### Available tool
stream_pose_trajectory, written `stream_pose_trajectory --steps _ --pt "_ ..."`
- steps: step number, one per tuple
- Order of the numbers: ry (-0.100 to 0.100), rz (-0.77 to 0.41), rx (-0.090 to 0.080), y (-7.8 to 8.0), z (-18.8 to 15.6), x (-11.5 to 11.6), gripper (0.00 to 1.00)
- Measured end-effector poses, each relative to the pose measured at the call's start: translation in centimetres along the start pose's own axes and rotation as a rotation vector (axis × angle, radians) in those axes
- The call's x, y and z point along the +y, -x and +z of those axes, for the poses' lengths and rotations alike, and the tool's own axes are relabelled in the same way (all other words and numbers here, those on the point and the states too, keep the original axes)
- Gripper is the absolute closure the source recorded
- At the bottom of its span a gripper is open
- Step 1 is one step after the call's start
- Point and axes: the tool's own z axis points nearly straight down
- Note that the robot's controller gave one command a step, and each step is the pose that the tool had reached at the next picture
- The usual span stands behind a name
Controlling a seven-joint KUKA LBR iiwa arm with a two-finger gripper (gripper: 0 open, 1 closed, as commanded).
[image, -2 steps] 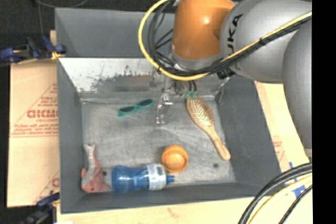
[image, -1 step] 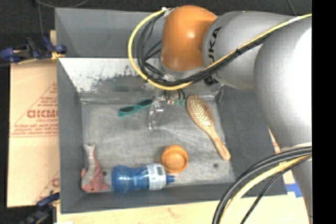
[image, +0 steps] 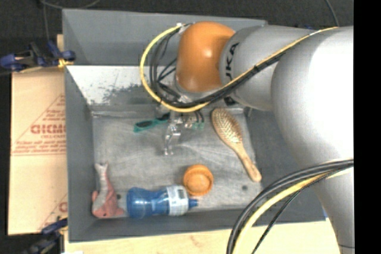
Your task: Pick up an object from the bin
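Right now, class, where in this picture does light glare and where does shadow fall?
Camera view: glare on the silver arm and the bin's pale back wall; a soft sheen on the orange cover; shadow under the arm, right of the hairbrush.

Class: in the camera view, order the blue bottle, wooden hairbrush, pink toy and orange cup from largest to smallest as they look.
1. blue bottle and wooden hairbrush: too alike to rank; the brush is longer, the bottle thicker.
2. pink toy.
3. orange cup.

Blue btl, orange cup, pink toy
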Motion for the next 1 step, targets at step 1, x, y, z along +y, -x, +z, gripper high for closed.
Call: stream_pose_trajectory --steps 1 --pt "0.0 -0.079 -0.002 0.6 -5.55 1.31 0.0"
